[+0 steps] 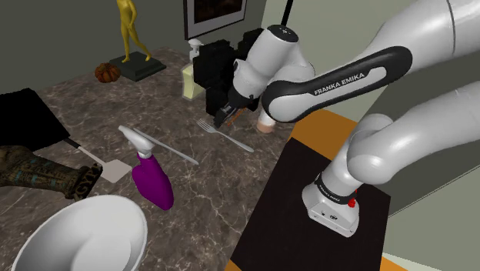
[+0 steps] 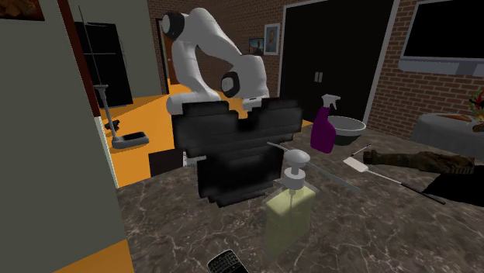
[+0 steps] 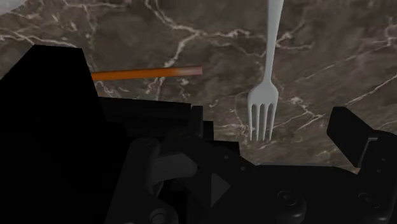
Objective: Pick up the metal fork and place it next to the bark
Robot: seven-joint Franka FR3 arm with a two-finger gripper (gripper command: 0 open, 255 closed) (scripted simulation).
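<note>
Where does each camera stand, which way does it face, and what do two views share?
Shoulder view: beside the stand, looking down over the marble counter; the white arm and tool show.
Second exterior view: across the counter, facing the arm past a black blocky object and a soap dispenser.
Wrist view: on the hand, looking down at the fork; the tool's black parts show.
Shared: both exterior views show the purple spray bottle, the bowl and the bark.
</note>
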